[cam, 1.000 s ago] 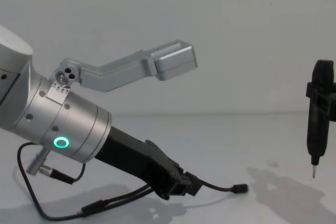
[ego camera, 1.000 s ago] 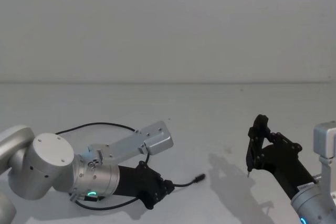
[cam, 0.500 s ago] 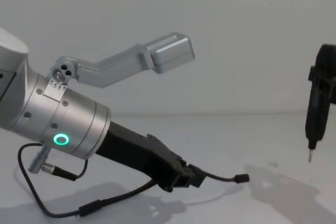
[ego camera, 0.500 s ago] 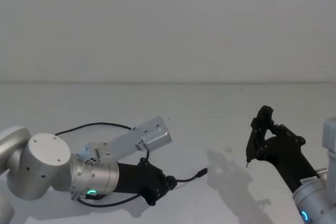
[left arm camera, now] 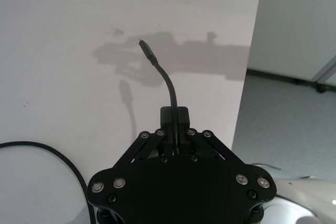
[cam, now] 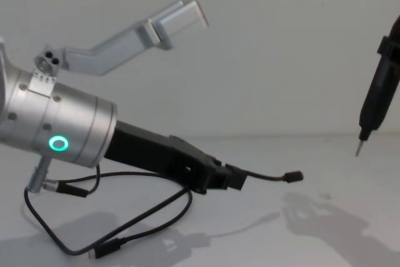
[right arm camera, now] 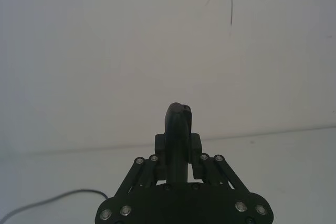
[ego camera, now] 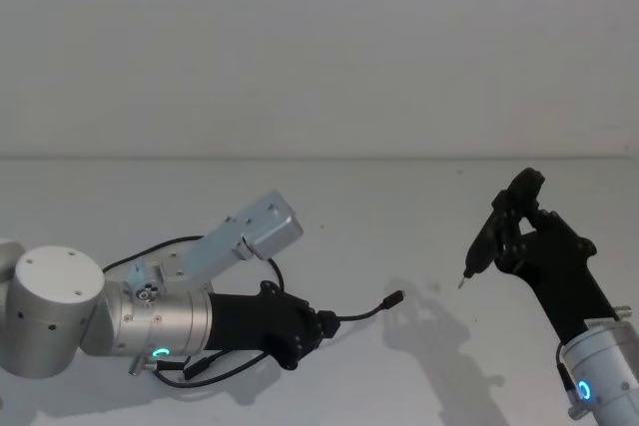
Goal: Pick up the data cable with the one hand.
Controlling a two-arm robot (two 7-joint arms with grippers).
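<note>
The data cable [cam: 270,177] is a thin black cord. My left gripper [cam: 236,177], the one hand on the silver cylinder with a green ring [cam: 59,144], is shut on it a little above the white table. A short length with a small plug [ego camera: 394,298] sticks out past the fingertips. The rest of the cable hangs in a loop [cam: 134,229] under the arm, down to the table. In the left wrist view the cable [left arm camera: 167,82] curves forward from the shut left gripper [left arm camera: 175,115]. My right gripper [ego camera: 511,234] is held up at the right, shut on a black pen-like tool [ego camera: 496,233].
The pen-like tool [cam: 377,95] hangs tip down at the right, well above the table [ego camera: 359,236]. A silver bracket [cam: 140,32] juts up from the left wrist. A plain white wall stands behind.
My left gripper has risen and levelled out with the cable in it, lifting the plug end off the table. The right arm has lifted and tilted its tool higher.
</note>
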